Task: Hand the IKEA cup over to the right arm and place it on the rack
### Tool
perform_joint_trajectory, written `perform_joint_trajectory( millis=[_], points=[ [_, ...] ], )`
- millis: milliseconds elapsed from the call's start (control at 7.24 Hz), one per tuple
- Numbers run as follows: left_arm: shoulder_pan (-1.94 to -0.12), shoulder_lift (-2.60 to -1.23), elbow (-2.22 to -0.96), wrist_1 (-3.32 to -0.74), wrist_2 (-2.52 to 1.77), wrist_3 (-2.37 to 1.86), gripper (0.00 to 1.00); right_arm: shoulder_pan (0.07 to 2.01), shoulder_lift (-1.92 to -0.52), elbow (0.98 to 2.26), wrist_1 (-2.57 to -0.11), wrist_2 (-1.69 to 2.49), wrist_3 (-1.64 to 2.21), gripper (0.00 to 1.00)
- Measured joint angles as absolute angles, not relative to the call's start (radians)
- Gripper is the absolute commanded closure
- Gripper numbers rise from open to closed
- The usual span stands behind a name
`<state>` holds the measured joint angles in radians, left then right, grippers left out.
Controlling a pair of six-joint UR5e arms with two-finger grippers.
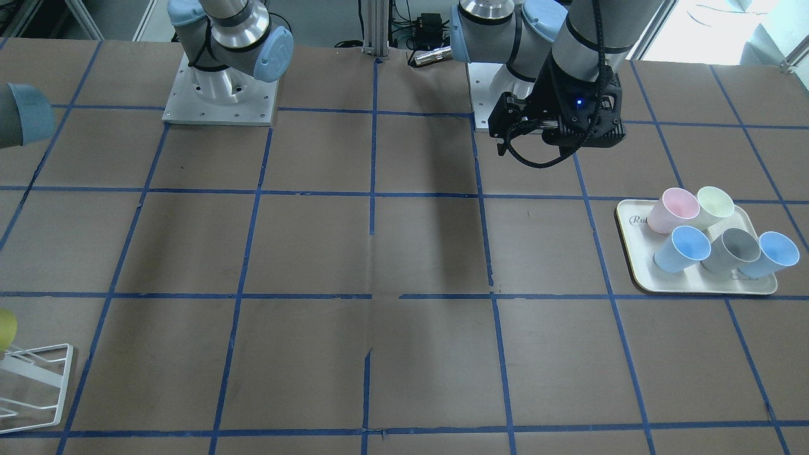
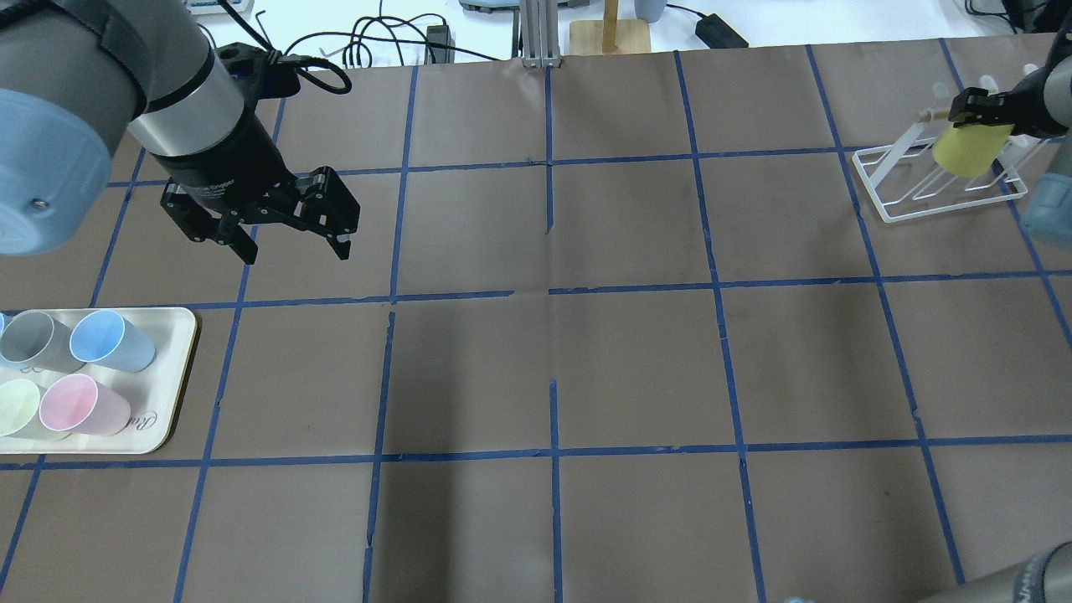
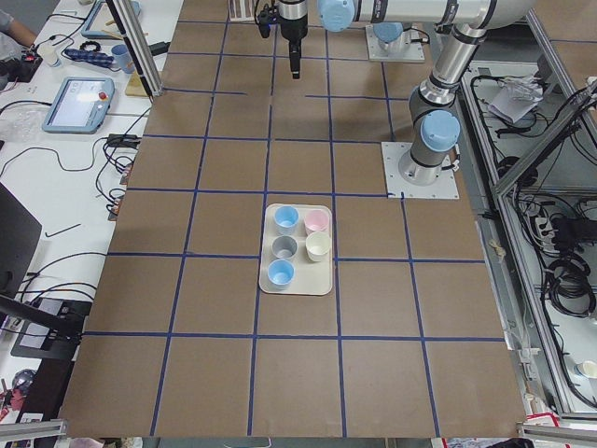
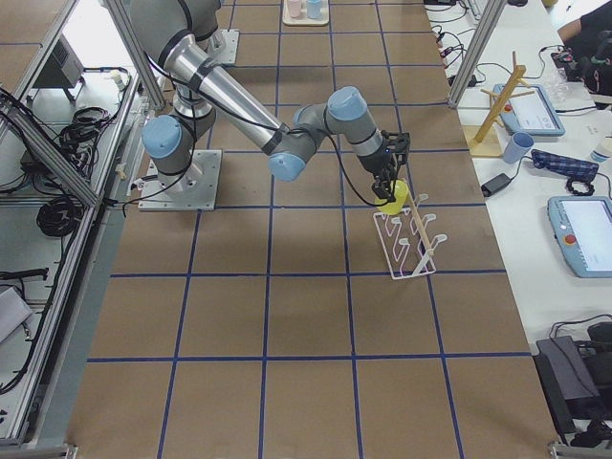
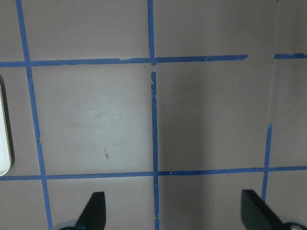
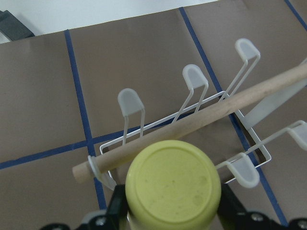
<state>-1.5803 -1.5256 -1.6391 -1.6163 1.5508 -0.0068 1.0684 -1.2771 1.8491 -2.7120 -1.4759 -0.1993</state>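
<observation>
The bright yellow IKEA cup (image 2: pixel 966 151) is held in my right gripper (image 2: pixel 978 111), which is shut on it just above the white wire rack (image 2: pixel 936 201) at the table's far right. In the right wrist view the cup's flat base (image 6: pixel 172 189) faces the camera, over the rack's wooden rod (image 6: pixel 211 112) and wire loops (image 6: pixel 130 103). In the exterior right view the cup (image 4: pixel 395 196) hangs at the rack's (image 4: pixel 406 251) far end. My left gripper (image 2: pixel 296 251) is open and empty above bare table; its fingertips (image 5: pixel 94 211) show wide apart.
A cream tray (image 2: pixel 177 335) at the near left holds several pastel cups: blue (image 2: pixel 113 341), grey (image 2: pixel 33 339), pink (image 2: pixel 82 404), pale green (image 2: pixel 21 408). The tray also shows in the front-facing view (image 1: pixel 632 218). Blue tape lines grid the brown table.
</observation>
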Motion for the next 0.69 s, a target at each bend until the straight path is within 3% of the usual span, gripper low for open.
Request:
perform_joint_trajectory(
  millis=[138, 276, 691],
  points=[
    [-1.580, -1.525, -1.640, -1.616, 1.551, -0.006, 0.00, 1.068, -1.260, 1.849, -2.738, -1.477, -0.198, 0.29],
    [-1.580, -1.523, -1.642, -1.616, 1.551, -0.005, 0.00, 1.068, -1.248, 1.848, -2.759, -1.477, -0.196, 0.00],
    [-1.579, -1.518, -1.650, -1.611, 1.551, 0.000, 0.00, 1.068, -1.247, 1.848, -2.770, -1.479, -0.194, 0.00]
  ],
)
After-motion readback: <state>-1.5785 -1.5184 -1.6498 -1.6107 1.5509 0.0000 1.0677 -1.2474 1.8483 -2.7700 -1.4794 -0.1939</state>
